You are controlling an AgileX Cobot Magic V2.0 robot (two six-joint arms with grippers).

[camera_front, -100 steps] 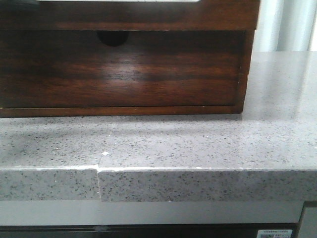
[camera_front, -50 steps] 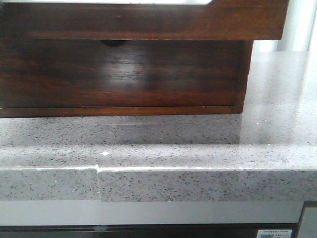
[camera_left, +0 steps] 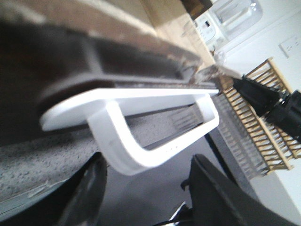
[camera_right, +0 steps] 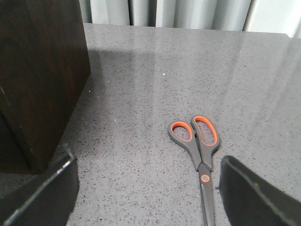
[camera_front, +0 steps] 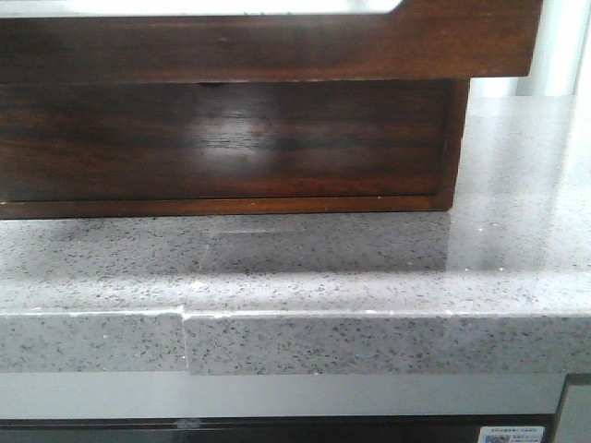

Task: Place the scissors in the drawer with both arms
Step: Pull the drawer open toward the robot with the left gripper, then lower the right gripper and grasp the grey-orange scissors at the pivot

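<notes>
The drawer [camera_front: 277, 41], a wide dark brown glossy front with a pale cut-out along its top edge, juts forward over the taller drawer front [camera_front: 231, 138] below. In the left wrist view the drawer's dark wood [camera_left: 131, 54] is close up, with a white looped band [camera_left: 141, 160] just beyond my left gripper [camera_left: 148, 190]. Its jaws stand apart with nothing between them. Grey scissors with orange-lined handles [camera_right: 200, 155] lie flat on the counter. My right gripper [camera_right: 148, 197] is open just above them, and they are nearer one finger [camera_right: 254, 197].
The cabinet stands on a grey speckled stone counter [camera_front: 323, 268] with a front edge [camera_front: 323, 341]. The cabinet's dark side [camera_right: 37, 70] is beside the right gripper. A wooden slatted rack [camera_left: 254, 136] with black objects [camera_left: 273, 101] is beyond the left gripper.
The drawer has slid out toward the camera. Its front now sits lower and wider in the front view and covers the half-round notch of the drawer below.
</notes>
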